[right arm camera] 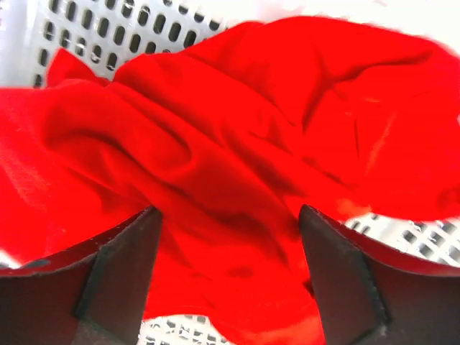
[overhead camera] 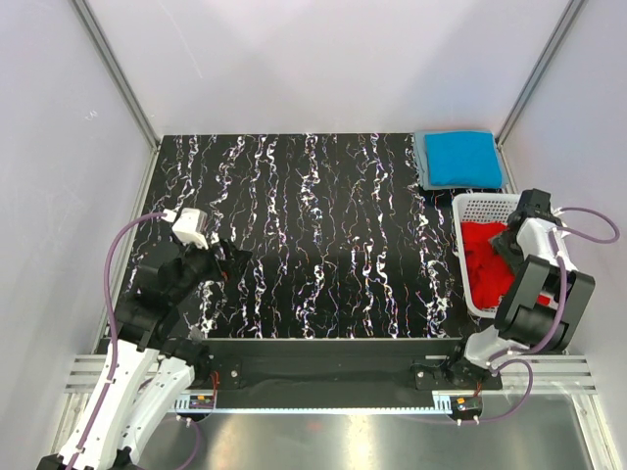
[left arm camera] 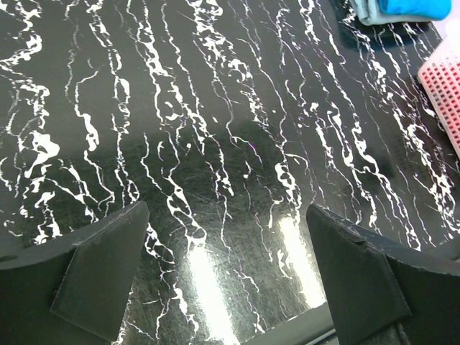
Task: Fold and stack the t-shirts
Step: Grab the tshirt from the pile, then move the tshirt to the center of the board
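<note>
A crumpled bright red t-shirt (overhead camera: 482, 260) lies in the white mesh basket (overhead camera: 474, 208) at the table's right edge; it fills the right wrist view (right arm camera: 237, 151). A folded bright blue t-shirt (overhead camera: 462, 157) lies on a folded grey-blue t-shirt (overhead camera: 422, 162) at the far right corner; both show in the left wrist view, blue (left arm camera: 417, 7) on grey-blue (left arm camera: 368, 13). My right gripper (right arm camera: 228, 215) is open, its jaws just above the red cloth, inside the basket (overhead camera: 514, 240). My left gripper (left arm camera: 226, 215) is open and empty above the bare table at the left (overhead camera: 230, 262).
The table top (overhead camera: 323, 235) is black with white veins. White walls and metal posts stand close on three sides. The basket's corner shows at the right of the left wrist view (left arm camera: 445, 86).
</note>
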Robot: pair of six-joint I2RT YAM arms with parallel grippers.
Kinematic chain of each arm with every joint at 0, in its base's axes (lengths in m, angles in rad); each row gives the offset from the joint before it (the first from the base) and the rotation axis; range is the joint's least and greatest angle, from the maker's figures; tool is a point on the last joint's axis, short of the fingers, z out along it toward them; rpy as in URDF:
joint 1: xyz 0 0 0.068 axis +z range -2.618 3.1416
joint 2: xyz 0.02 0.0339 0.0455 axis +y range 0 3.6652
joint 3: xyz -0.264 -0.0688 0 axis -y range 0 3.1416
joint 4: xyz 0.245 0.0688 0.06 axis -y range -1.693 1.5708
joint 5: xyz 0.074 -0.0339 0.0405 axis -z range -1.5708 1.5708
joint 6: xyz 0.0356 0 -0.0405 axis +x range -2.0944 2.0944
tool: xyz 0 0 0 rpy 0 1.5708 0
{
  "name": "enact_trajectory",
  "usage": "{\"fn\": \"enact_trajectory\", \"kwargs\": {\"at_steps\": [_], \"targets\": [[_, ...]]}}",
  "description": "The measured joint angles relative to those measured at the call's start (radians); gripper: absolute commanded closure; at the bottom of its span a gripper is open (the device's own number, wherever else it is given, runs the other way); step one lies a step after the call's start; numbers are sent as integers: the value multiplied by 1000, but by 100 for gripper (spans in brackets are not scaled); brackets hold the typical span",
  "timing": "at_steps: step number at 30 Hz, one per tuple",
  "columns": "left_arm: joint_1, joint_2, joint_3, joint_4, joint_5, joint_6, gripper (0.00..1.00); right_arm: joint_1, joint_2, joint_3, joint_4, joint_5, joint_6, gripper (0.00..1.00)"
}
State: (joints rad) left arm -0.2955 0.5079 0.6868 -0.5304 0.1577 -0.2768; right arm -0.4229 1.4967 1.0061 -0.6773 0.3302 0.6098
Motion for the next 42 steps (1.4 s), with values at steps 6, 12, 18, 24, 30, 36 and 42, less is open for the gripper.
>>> {"fn": "enact_trajectory", "kwargs": {"at_steps": [6,12,18,24,30,36,42], "targets": [[0,0,0,-3,-24,0,1,-14,45,42,-12,-87,-34,100],[0,-2,0,-5,-35,0,1,-12,-50,360,-149,-177,-69,100],[0,-18,0,-14,-60,0,1,-7,-272,699,-106,-552,-48,100],[0,-47,0,-14,-90,-1,1,243,-344,744,46,-889,48,100],[0,-50,0,-22,-151,-2,1,511,-336,470,165,-959,97,62],[0,-49,1,-49,-134,-10,1,640,-201,58,152,-878,61,41],[0,19,6,-58,44,-72,3,642,-213,-43,-6,-698,14,37]]}}
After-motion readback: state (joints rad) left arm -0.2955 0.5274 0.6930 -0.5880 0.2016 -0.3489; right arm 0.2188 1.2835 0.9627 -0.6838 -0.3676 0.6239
